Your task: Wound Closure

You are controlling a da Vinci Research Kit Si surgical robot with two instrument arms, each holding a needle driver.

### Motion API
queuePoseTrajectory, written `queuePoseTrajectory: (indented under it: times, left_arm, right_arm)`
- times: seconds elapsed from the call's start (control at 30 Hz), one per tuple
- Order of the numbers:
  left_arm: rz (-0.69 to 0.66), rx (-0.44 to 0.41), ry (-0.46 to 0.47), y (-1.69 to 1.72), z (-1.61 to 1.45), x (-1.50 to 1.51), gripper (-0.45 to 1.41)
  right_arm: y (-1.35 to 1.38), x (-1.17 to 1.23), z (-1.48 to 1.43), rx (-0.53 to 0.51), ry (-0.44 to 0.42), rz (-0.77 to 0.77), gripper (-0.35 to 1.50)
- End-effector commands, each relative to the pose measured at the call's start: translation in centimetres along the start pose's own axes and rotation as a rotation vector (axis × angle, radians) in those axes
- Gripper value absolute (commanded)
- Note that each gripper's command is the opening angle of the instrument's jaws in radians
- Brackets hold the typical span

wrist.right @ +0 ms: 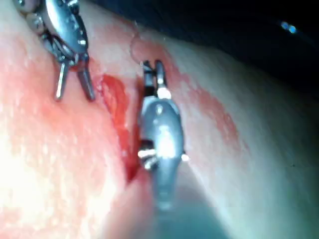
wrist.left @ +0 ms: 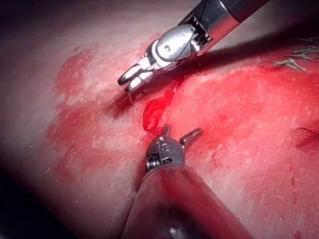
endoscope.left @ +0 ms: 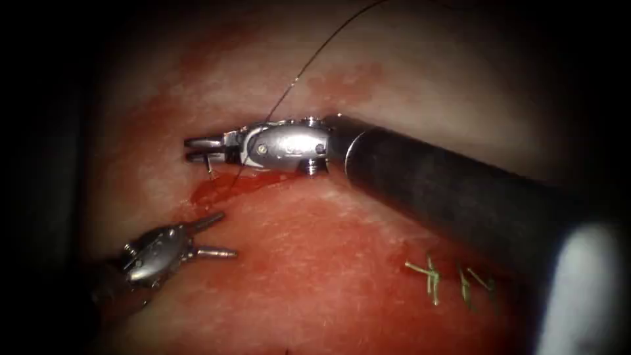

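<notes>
A: Where is the needle (endoscope.left: 210,165)?

B: In the right tool (endoscope.left: 196,149). Its jaws are pressed together on it near their tips, and a short stub of needle pokes out below them, pointing down at the lower end of the cut (endoscope.left: 220,187). Which part of the curve is gripped I cannot tell, nor whether the point touches the tissue (endoscope.left: 315,283); the stub sits just above the cut's edge.

A: And the thread (endoscope.left: 309,62)?

B: A thin dark line. It rises from the right tool's wrist up and to the right, out of the endoscope view's top. A short length also drops past the wrist toward the cut.

A: The left tool (endoscope.left: 217,235)?

B: Below and left of the cut, jaws spread in a V and holding nothing. The upper jaw points toward the cut's lower end, just beside it. In the left wrist view the same tool (wrist.left: 180,133) sits open just short of the cut (wrist.left: 153,113), with the right tool (wrist.left: 128,82) beyond it.

A: The tissue itself?

B: Pale toward the top, smeared with red fluid (endoscope.left: 217,190) that pools in the cut and spreads below it. Well to the right of the cut lie a few pale greenish stitches (endoscope.left: 434,279) across the tissue, near the right tool's dark shaft.

A: The right wrist view?

B: The right tool (wrist.right: 152,67) with jaws together at the cut (wrist.right: 117,107), and the left tool (wrist.right: 72,84) spread open just beside it.
</notes>
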Motion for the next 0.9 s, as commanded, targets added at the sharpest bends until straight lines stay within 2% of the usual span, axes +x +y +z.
queuePoseTrajectory:
  times: [0.03, 0.3, 0.57, 0.9]
  left_arm:
    - [-0.001, -0.002, 0.000, -0.01, 0.08, -0.05, 0.36]
    - [0.000, -0.002, 0.000, -0.01, 0.08, -0.05, 0.36]
    - [0.000, -0.002, 0.000, -0.01, 0.08, -0.05, 0.36]
    - [0.001, -0.002, -0.006, 0.00, 0.08, -0.06, 0.36]
  right_arm:
    - [0.04, -0.02, 0.09, -0.001, 0.002, 0.023, -0.35]
    - [0.12, -0.03, 0.09, -0.004, 0.002, 0.111, -0.35]
    - [0.17, -0.10, 0.12, 0.005, -0.019, 0.354, -0.35]
    - [0.22, -0.14, 0.14, 0.025, -0.051, 0.510, -0.35]
